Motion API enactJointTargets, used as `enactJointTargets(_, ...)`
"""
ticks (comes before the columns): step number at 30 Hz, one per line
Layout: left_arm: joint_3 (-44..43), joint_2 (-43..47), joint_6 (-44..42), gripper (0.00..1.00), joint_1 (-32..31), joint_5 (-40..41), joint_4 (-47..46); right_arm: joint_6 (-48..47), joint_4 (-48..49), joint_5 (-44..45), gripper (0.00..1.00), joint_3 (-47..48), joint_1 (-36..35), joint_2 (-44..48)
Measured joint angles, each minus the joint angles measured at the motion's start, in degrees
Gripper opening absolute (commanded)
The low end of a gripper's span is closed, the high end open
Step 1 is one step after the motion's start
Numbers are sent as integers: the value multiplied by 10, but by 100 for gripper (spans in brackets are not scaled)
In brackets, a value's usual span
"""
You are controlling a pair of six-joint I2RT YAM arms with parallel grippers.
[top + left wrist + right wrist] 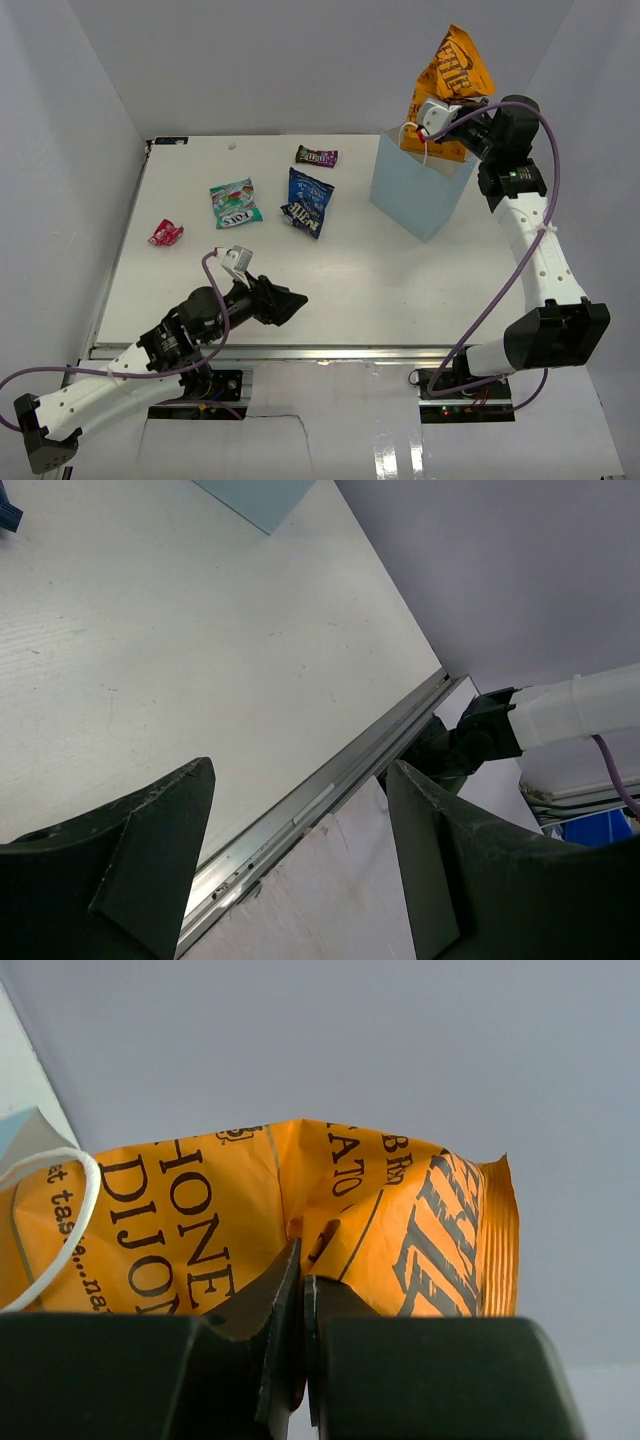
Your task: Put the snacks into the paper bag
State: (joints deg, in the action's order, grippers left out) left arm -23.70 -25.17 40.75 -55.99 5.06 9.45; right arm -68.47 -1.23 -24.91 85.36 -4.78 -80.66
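From above, the right gripper (448,112) pinches the orange chip bag (455,70) over the paper bag (420,195), poised to drop it in; the left gripper (288,303) hovers wide open, empty. Left wrist: parted jaws frame the table (200,630). Right wrist: jaws clamp a crease, so it hangs

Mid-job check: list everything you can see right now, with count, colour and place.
orange chip bag: 1, orange, held above the paper bag's opening
paper bag: 1, light blue, upright, far right
dark blue bag: 1, blue, mid-table
teal-white bag: 1, left of dark blue bag
purple candy pack: 1, dark purple, far side
red-pink wrapper: 1, near left edge
table: 1, white
left gripper: 1, black fingers open, empty
right gripper: 1, fingers shut on orange chip bag
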Motion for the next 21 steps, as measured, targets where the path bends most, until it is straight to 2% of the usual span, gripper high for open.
enactJointTargets(6,0,0,0,80,0,-1,-5,7,43,42,8,-12,-47,3)
enactJointTargets(21,9,2,0,80,0,-6,-10,-19,74,171,8,-1,-79,-41)
